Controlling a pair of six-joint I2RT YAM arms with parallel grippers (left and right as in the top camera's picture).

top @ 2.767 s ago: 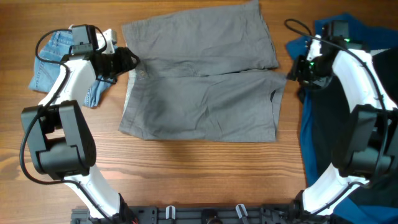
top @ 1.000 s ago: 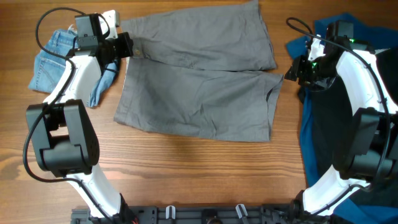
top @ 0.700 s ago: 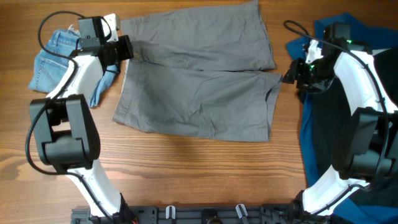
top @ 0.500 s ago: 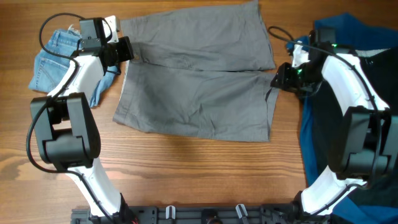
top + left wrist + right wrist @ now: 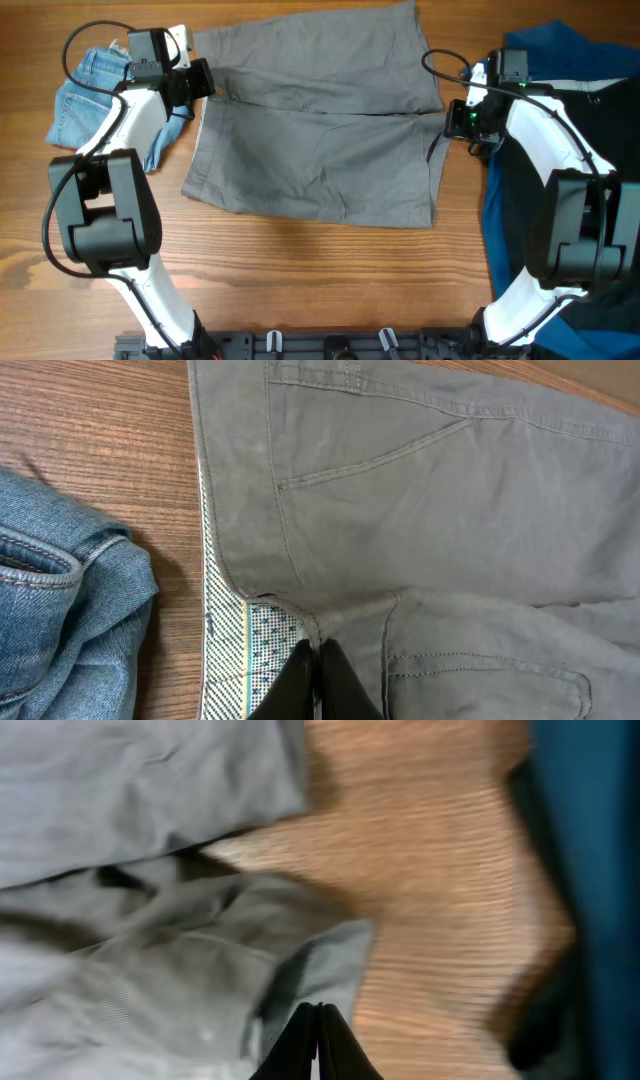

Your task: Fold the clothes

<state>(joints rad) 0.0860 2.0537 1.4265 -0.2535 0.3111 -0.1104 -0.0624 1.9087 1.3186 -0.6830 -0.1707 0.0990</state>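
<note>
Large grey shorts lie spread flat mid-table, waist to the left, both legs pointing right. My left gripper sits at the middle of the waist. In the left wrist view it is shut on the grey cloth at the fly, beside the checked pale lining. My right gripper is at the leg hems, where the two legs part. The blurred right wrist view shows its jaws shut over the hem corner. I cannot tell whether any cloth is pinched there.
Light-blue denim shorts lie bunched at the far left, close to the grey waist. A dark-blue garment with a black one on it covers the right side. Bare wood runs along the near edge.
My right gripper has moved slightly left at the shorts' hem and gone from open to shut. The left gripper has shut and moved a little towards the far edge at the waist.
</note>
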